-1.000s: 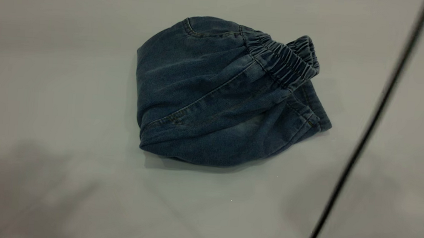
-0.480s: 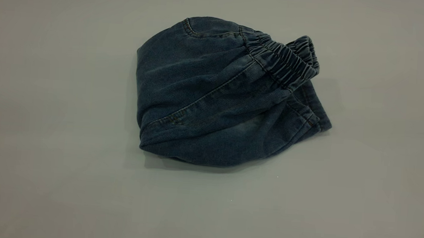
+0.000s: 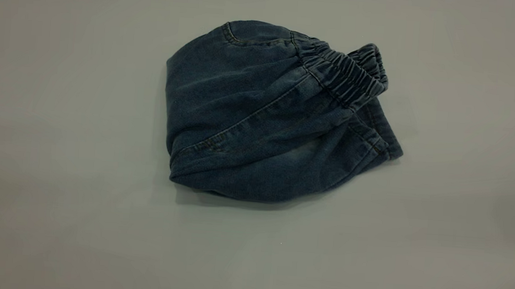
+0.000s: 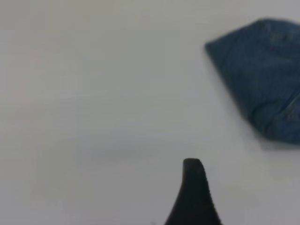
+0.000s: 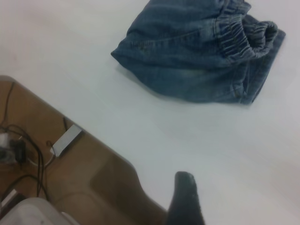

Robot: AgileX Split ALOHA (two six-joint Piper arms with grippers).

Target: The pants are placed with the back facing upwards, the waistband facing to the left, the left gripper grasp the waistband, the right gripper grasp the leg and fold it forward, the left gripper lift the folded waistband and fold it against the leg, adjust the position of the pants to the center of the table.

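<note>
Lying folded into a compact bundle, the pants [image 3: 269, 118] rest near the middle of the table [image 3: 58, 101], slightly toward its far side in the exterior view. The waistband [image 3: 343, 75] is doubled back over the bundle and sits along its upper right edge, gathered and ruched, with a loop of it standing slightly open at the far right. Below the waistband, stitched hem edges of the leg [image 3: 379, 142] protrude at the bundle's right corner. A seam runs diagonally across the top layer of denim.

Neither arm appears in the exterior view. In the left wrist view, one dark fingertip of the left gripper [image 4: 193, 187] shows over bare table, well apart from the pants [image 4: 262, 75]; whether its jaws are spread or closed cannot be told from this single tip. In the right wrist view, one fingertip of the right gripper [image 5: 186, 197] hangs near the table edge, apart from the pants [image 5: 197, 51]; its state likewise cannot be told. Beyond that edge a brown surface [image 5: 70, 173] carries what seem to be cables [image 5: 23, 140].
</note>
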